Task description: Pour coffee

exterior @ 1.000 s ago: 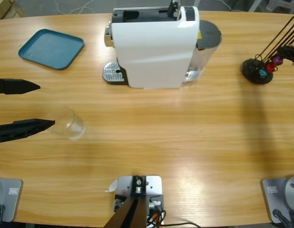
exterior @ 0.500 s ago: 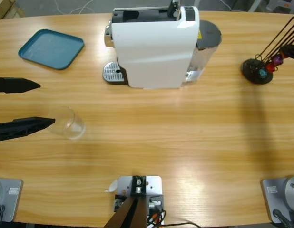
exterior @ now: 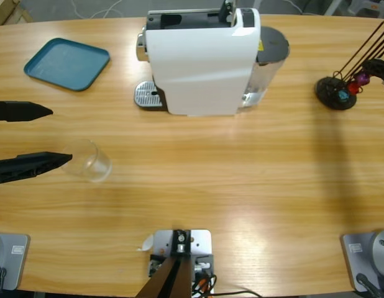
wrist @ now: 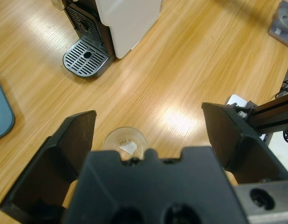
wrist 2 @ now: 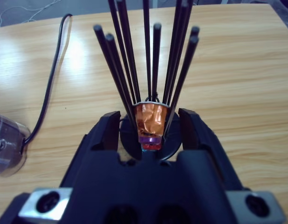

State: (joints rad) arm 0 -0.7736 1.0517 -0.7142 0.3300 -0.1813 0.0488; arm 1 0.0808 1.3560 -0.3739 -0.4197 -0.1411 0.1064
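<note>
A flat teal plastic tray with rounded corners [exterior: 67, 63] lies on the long wooden table [exterior: 242, 186], near its far-left edge.

From my station I see the long wooden table [exterior: 242, 180] carrying five things. A white coffee machine [exterior: 201, 59] stands at the far middle, its metal drip tray [exterior: 147, 96] sticking out on its left side. A teal tray [exterior: 67, 63] lies flat toward the far left, well apart from the machine. A clear glass cup [exterior: 88, 160] stands nearer the left edge. At the far right sits a black capsule rack [exterior: 338, 92] with thin rods. A black cable [wrist 2: 48, 91] trails across the wood in the right wrist view.
</note>
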